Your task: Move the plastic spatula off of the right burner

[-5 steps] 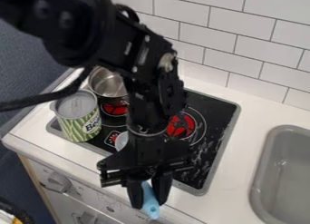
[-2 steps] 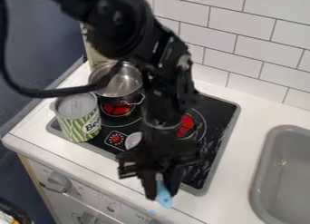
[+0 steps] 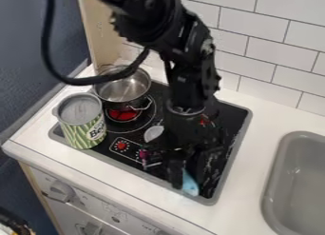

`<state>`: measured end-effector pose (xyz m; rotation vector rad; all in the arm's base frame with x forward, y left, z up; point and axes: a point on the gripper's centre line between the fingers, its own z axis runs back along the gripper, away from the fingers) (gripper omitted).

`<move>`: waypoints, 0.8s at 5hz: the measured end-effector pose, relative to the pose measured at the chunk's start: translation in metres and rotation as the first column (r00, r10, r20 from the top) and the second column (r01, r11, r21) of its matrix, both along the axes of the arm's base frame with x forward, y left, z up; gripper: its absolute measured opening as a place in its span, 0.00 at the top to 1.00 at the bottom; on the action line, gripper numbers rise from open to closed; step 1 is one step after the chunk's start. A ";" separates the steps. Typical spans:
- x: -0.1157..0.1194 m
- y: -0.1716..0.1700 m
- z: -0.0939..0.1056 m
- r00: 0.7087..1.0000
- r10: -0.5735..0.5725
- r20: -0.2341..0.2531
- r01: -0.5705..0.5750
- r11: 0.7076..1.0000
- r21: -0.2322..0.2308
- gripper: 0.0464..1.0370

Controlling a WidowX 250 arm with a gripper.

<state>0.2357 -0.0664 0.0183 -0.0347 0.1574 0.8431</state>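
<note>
- While the matte black two-finger gripper hangs over the front part of the cooktop, its fingers pinch a light-blue, smooth plastic spatula.
- The spatula's rounded blue end shows below the fingers, above the cooktop's grey front rim, toward the right; its middle is hidden by the gripper.
- A pale, oval piece shows just left of the gripper; whether it joins the blue part is hard to make out.
- The cooktop is glossy black with thin white rings and a grey border.
- Arm and gripper cover most of the right burner, leaving a speck of red.
- A shiny round metal pot with a wire-like handle stands at the back left, partly over the red left burner; a black cable crosses in front of its rim.
- A green-and-white striped can with a dull grey top stands near the pot, at the cooktop's left edge.
- The smooth grey sink is cut off at right, beside glossy white wall tiles.
</note>
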 end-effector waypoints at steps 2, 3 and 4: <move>0.021 -0.011 -0.010 0.999 0.042 -0.031 -0.043 0.999 -0.025 0.72; 0.033 -0.014 -0.012 0.998 0.061 -0.029 -0.062 0.998 -0.033 0.72; 0.047 -0.017 -0.016 0.997 0.079 -0.024 -0.079 0.996 -0.031 0.72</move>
